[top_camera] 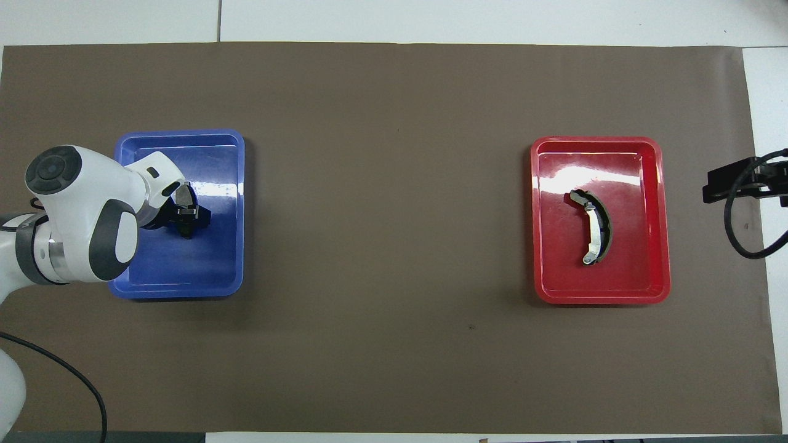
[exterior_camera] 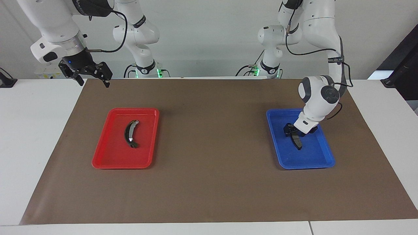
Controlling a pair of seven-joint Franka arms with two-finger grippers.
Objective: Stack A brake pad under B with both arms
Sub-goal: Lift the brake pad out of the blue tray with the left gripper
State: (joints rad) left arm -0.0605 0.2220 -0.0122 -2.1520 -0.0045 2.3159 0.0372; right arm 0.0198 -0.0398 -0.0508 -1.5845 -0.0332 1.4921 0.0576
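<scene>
The A brake pad (exterior_camera: 297,141), short and dark grey, is in the blue tray (exterior_camera: 307,165) at the left arm's end of the table. My left gripper (exterior_camera: 291,131) is down in that tray and closing on the pad's end nearer the robots. The pad still lies in the tray. In the overhead view the pad (top_camera: 184,196) shows just past the left gripper (top_camera: 188,215). B (exterior_camera: 130,133), the long crescent with silver spots, lies flat in the red tray (exterior_camera: 98,158); it also shows in the overhead view (top_camera: 593,227). My right gripper (exterior_camera: 93,81) waits open and empty, raised over the mat's edge.
A brown mat (exterior_camera: 212,147) covers the table, with the two trays about a tray's length in from its ends. The red tray (top_camera: 600,296) and the blue tray (top_camera: 178,290) each hold one part only. The right arm's cable (top_camera: 742,240) hangs at the mat's edge.
</scene>
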